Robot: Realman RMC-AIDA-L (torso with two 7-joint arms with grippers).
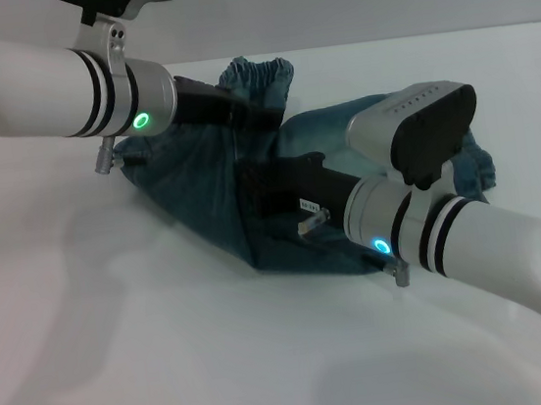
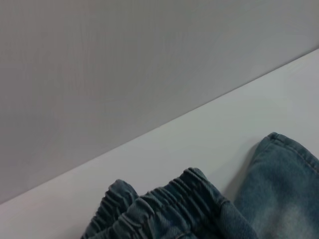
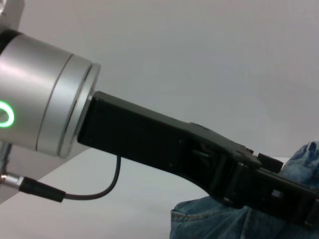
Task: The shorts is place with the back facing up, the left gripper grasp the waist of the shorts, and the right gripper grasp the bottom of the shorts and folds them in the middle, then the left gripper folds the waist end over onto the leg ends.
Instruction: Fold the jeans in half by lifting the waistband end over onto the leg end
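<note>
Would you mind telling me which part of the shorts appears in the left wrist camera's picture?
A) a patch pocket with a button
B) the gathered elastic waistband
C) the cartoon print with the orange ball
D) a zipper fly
B: the left wrist view shows the puckered, ruffled waist of the shorts lying on the white table, with no print, pocket or zipper in sight.

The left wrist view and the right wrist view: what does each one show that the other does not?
Of the two, only the left wrist view shows the gathered waist of the shorts lying on the white table. The right wrist view, but not the left, shows the left tool, black, on its silver arm with a green light. Both show blue denim.
</note>
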